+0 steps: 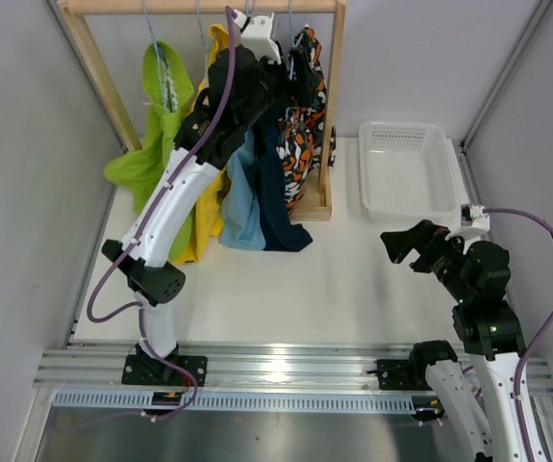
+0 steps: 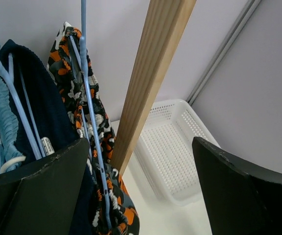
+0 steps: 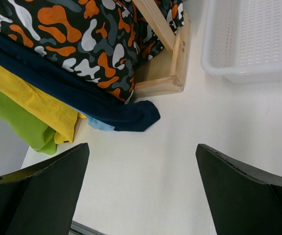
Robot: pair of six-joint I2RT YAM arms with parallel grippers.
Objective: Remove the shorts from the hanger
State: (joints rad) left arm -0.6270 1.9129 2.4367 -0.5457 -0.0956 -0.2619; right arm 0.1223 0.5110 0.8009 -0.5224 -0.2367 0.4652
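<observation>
Here we note the shorts (image 1: pixel 278 207) hung on the wooden rack (image 1: pixel 199 6), navy hem on the white table (image 1: pixel 334 279). Left arm raised, left gripper (image 2: pixel 138 147) wide beside the patterned pair (image 2: pixel 77 93). Right gripper (image 3: pixel 141 161) wide, low near the basket (image 1: pixel 365 183). Grey walls.

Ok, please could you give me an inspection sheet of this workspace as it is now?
Surface: white table, bearing a wooden rack and a white basket.
Job's things: five shorts hanging on the rack: lime green, yellow, light blue, navy, patterned.
Clutter: nothing seen.
Claws: left claw open, up among the hangers; right claw open above bare table, holding nothing.
Cables: left purple cable, right purple cable, one along each arm.
Surroundings: grey walls, metal rail at near edge.
</observation>
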